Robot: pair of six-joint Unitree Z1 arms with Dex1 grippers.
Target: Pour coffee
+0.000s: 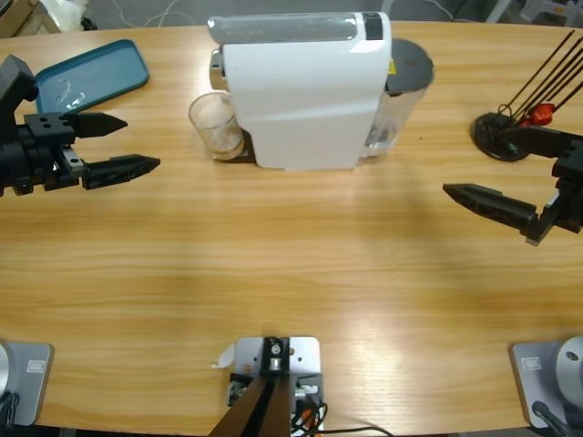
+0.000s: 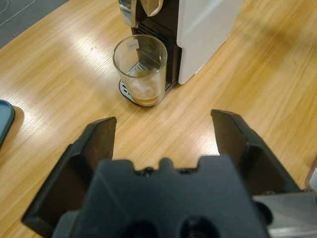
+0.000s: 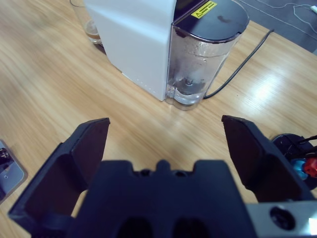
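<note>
The coffee (image 2: 145, 99) is a shallow amber-brown layer with pale foam, lying flat in the bottom of an upright clear glass (image 2: 140, 69). The glass stands under the spout of the white coffee machine (image 1: 305, 91), straight ahead of the left end effector (image 2: 163, 131), whose jaws gape wide and empty. The right end effector (image 3: 166, 144), facing the machine's water tank (image 3: 203, 54), is likewise spread wide, holding nothing.

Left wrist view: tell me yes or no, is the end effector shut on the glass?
No. The left end effector stands open and apart from the glass, which sits under the spout of the coffee machine.
</note>
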